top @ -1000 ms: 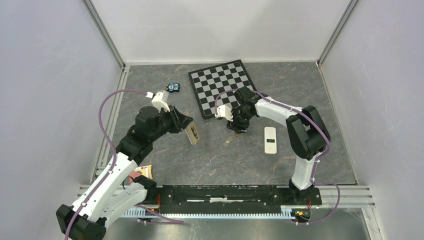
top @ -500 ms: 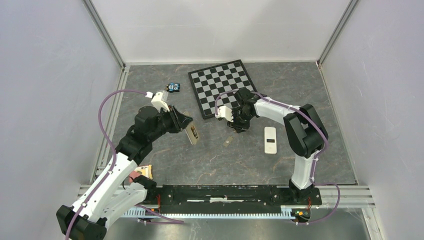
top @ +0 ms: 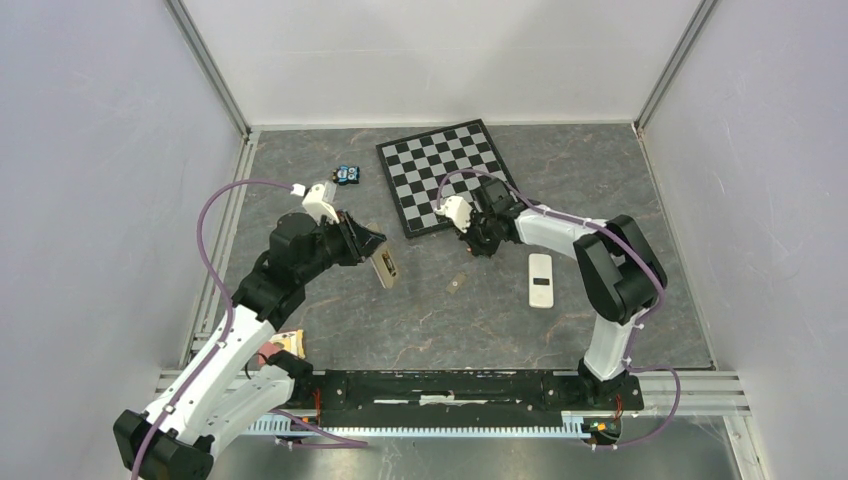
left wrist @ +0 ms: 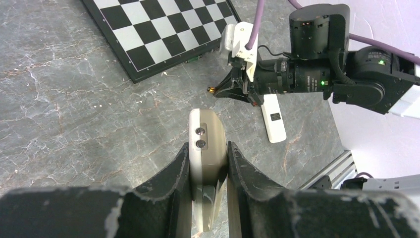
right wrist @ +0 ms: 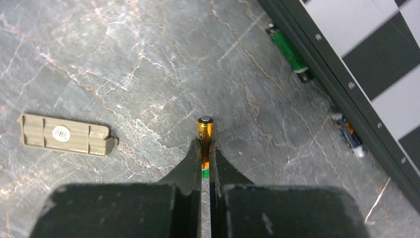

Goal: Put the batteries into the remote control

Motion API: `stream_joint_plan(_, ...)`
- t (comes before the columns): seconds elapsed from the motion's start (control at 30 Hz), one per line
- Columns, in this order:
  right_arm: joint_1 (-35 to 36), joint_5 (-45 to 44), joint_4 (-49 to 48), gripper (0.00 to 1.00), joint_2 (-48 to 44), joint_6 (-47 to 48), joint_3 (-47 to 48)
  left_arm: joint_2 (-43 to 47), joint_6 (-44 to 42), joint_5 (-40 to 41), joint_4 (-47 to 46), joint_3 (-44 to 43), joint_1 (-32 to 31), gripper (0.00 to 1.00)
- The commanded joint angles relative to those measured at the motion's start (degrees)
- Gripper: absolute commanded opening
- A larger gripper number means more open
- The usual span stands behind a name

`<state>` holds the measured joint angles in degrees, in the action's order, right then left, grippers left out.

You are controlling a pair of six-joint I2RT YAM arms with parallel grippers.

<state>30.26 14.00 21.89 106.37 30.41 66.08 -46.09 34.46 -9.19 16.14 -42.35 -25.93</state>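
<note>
Our left tool [left wrist: 208, 148] clamps the remote [left wrist: 206, 130] on edge above the counter [left wrist: 74, 124], tan back apparently turned toward the other arm so the bay can be reached. Our right tool [right wrist: 204, 148] pinches one battery [right wrist: 205, 130] by its lower half, the tip jutting toward twelve o'clock, likely for feeding in. Seen from overhead, the remote hangs at nine o'clock from that tool, well apart.

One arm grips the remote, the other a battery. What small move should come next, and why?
Probably the right end effector should carry its battery leftward to the remote control, which the left end effector holds up with its tan back exposed. The battery is pinched, orange end forward, and the tan cover lies off on the table, so the compartment looks open.
</note>
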Motion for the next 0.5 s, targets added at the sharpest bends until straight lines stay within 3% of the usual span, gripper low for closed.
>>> stream_joint_plan(0.0,-0.2,-4.6,-9.7,0.0,-4.3,-11.4,-4.8,0.4,1.9,-0.9,-5.2,1.3,0.4,0.02)
stream_joint_plan(0.47,-0.3,3.4,-18.4,0.0,-28.4,-38.3,-12.3,-4.1,6.7,-5.3,-21.4,5.1,0.4,0.02)
